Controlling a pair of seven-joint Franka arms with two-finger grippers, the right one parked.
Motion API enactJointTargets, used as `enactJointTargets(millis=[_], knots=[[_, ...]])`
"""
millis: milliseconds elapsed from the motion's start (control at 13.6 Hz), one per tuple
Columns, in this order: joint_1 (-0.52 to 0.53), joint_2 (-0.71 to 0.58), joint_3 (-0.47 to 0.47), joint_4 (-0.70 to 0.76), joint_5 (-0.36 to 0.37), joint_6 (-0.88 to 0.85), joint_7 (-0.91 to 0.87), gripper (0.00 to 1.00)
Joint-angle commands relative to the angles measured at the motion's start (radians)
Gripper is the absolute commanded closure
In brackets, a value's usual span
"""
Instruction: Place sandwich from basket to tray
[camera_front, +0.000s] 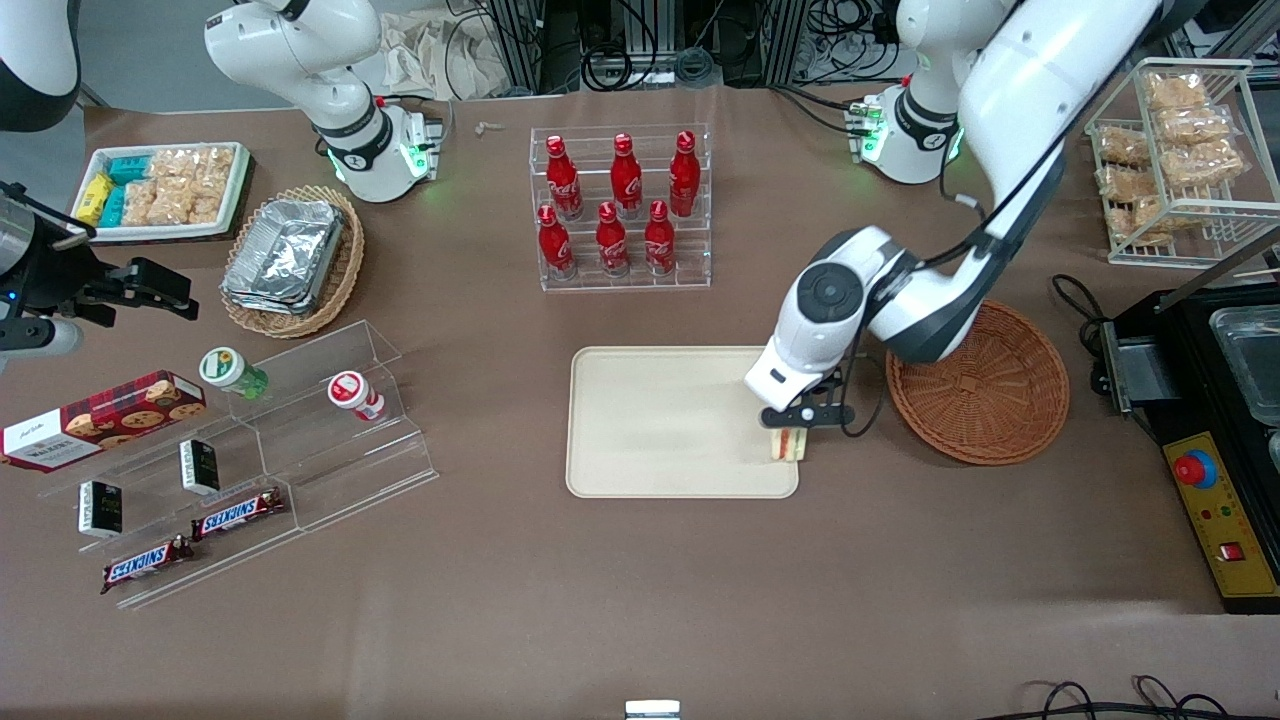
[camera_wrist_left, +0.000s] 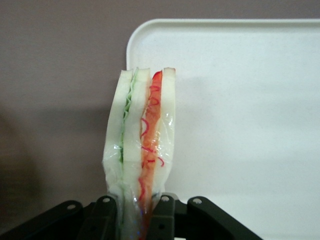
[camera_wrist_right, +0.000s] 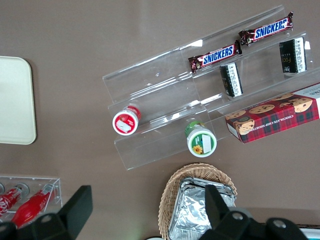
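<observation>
My gripper (camera_front: 790, 428) hangs over the corner of the tray (camera_front: 660, 420) that lies nearest the basket (camera_front: 985, 385) and nearest the front camera, and it is clamped on the sandwich (camera_front: 787, 444). From my wrist I see my two black fingers (camera_wrist_left: 106, 216) pressing the wedge from either side at its base, with the wrapped sandwich (camera_wrist_left: 142, 150) standing up out of them on edge: pale bread slices, a green layer between one pair and a red and orange layer between the other. The sandwich sits right at the tray's rounded corner (camera_wrist_left: 137, 37), partly over the cream surface and partly over the brown table (camera_front: 640, 600); I cannot tell whether its lower edge touches the tray or hangs just above it. The round reddish-brown basket rests on the table just beside the tray, toward my arm's end, and I see nothing lying in it. Farther from the front camera than the tray stands a clear rack of red cola bottles (camera_front: 620, 205). Toward the parked arm's end of the table there is a clear stepped shelf (camera_front: 290, 450) with two Snickers bars (camera_front: 238, 513), small dark packets, a box of cookies (camera_front: 100, 418) and two little capped bottles, and farther from the camera a tan wicker basket holding foil containers (camera_front: 285, 250).
</observation>
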Motion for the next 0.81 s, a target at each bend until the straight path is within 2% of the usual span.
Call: enactJointTargets(millis=[0, 147, 221, 295, 368, 442, 737], knots=[[-0.041, 0.064, 0.003, 0.08, 0.055, -0.01, -0.054, 1.0], [-0.053, 0.067, 0.007, 0.081, 0.055, -0.01, -0.054, 1.0], [-0.053, 0.07, 0.007, 0.081, 0.055, -0.01, -0.055, 0.9], [-0.055, 0.072, 0.007, 0.084, 0.055, -0.01, -0.055, 0.71], [-0.055, 0.072, 0.007, 0.084, 0.056, -0.01, -0.059, 0.1], [-0.055, 0.072, 0.007, 0.083, 0.056, -0.013, -0.059, 0.0], [-0.05, 0.059, 0.006, 0.099, 0.049, -0.019, -0.062, 0.0]])
